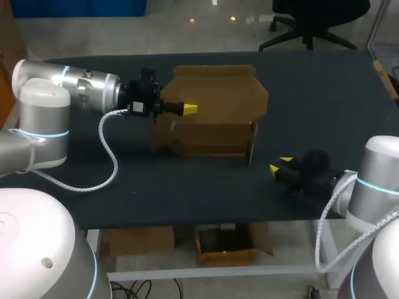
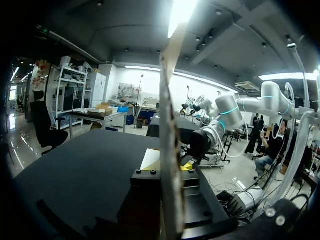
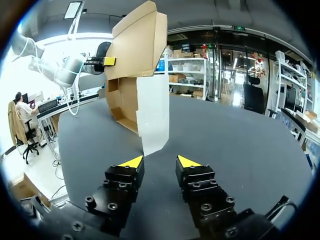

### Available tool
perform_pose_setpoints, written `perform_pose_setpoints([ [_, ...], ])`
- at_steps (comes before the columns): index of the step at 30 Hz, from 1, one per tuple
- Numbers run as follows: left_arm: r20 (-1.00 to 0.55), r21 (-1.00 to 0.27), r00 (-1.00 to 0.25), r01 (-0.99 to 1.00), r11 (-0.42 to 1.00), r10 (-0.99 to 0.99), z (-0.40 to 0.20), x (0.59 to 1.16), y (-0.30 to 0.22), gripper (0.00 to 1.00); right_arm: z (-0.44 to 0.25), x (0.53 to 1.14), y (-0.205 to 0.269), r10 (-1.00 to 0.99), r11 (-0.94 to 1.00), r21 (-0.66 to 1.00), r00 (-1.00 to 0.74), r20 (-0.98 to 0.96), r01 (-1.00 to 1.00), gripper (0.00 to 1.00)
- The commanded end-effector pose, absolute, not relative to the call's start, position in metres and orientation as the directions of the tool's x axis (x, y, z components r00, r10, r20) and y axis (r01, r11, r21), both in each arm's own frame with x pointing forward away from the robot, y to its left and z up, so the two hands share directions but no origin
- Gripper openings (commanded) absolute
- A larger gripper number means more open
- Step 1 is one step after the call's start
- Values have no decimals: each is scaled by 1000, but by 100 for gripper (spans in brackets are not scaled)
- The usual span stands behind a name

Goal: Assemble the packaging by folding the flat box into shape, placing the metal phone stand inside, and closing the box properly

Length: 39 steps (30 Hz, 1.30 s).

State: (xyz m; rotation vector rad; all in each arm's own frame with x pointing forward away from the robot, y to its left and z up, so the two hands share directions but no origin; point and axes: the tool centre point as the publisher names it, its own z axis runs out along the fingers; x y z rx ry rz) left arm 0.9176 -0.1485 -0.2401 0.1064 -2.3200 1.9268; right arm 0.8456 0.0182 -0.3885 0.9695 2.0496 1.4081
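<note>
A brown cardboard box [image 1: 212,109], partly folded, stands at the back middle of the black table with its flaps raised. My left gripper [image 1: 189,109] comes in from the left and is shut on the box's upright wall. In the left wrist view that wall [image 2: 169,100] runs edge-on up from between the fingers of the left gripper [image 2: 168,172]. My right gripper [image 1: 279,165] rests low near the table's front right, open and empty. In the right wrist view the box [image 3: 135,45] with a white flap [image 3: 152,115] stands ahead of the right gripper [image 3: 160,161]. No phone stand shows.
The black table top [image 1: 187,193] is bare in front of the box and to its right. The left arm's white cable [image 1: 111,156] hangs in a loop over the left part of the table.
</note>
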Motion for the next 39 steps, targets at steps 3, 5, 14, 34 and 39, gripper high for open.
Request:
perform_pose_setpoints([
  [3,140,-974,-990,-132,184,26,-244,918,-149,0,-390,863,22,612,258,919,-786,84,299,40],
  [5,140,-974,-990,-132,184,26,-244,918,-149,0,-389,865,26,591,263,919,-802,87,294,39],
  [14,140,-974,-990,-132,184,26,-244,918,-149,0,-379,881,32,536,343,898,-842,54,276,39],
  [34,140,-974,-990,-132,184,26,-244,918,-149,0,-373,895,41,438,452,869,-899,-17,203,50],
  [39,140,-974,-990,-132,184,26,-244,918,-149,0,-368,900,46,422,467,865,-906,-34,185,50],
])
